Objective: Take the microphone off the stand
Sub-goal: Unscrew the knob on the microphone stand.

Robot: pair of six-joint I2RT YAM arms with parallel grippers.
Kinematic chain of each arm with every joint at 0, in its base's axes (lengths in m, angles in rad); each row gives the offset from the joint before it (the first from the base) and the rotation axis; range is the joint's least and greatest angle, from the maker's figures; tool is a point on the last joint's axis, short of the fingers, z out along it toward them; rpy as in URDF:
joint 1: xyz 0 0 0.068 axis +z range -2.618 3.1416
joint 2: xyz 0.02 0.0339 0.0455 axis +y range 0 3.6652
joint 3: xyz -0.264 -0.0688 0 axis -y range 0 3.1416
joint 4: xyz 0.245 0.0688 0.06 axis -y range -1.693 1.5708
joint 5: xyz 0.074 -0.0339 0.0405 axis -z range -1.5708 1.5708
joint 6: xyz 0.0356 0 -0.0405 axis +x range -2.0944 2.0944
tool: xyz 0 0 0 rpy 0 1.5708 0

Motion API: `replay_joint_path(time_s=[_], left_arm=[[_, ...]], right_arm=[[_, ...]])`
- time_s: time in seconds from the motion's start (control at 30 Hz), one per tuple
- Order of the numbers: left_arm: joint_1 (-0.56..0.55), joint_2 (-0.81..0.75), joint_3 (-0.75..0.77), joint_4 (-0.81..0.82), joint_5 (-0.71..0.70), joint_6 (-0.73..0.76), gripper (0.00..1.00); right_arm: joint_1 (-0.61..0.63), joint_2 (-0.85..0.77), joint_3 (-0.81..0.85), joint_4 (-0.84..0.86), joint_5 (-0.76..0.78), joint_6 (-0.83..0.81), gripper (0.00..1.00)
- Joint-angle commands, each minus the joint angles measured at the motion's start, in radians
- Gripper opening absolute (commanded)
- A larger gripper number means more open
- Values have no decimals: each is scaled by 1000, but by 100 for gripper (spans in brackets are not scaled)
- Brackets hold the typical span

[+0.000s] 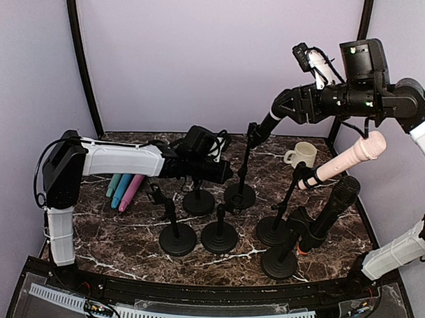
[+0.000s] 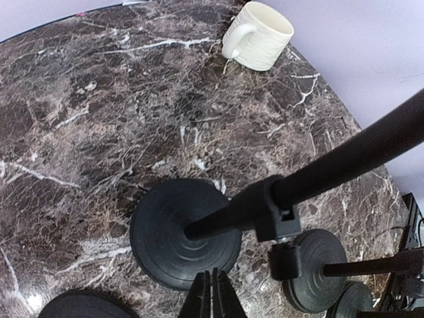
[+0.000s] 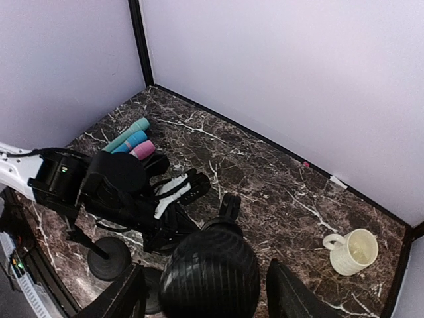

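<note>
Reaching down from high on the right, the right hand straddles the black, mesh-headed microphone. Its fingers are spread to either side of the rounded head, with a sliver of gap on each flank, so they sit around it without pinching it. The microphone sits at the top of the slim black round-based stand, near the middle of the dark marble counter. Whether it is seated there or already loose cannot be told. Its long axis tilts upward toward the right arm, head first, so the right hand is plainly the nearer, and any pull would likely run up along that slant. Low down, the left hand hangs with fingers pressed together on nothing, just beside the stand's disc base. Bracing there would help keep the stand from tipping.
</note>
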Motion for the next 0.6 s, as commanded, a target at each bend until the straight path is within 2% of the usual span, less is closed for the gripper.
replay_joint_path(time_s=[0.0,0.23,0.33,0.5,0.57], left_arm=[[4,2,43,-82,-25,33,7],[4,-24,56,-63,-21,37,16],[3,-48,65,-52,-22,39,24],[4,-100,62,-32,-21,45,35],[4,-113,57,-20,-10,40,39]], right_arm=[[10,-32,29,76,-4,9,73],[13,-18,25,72,26,1,89],[13,-11,24,70,36,-3,93],[13,8,18,76,52,-4,94],[13,16,17,81,52,-2,89]])
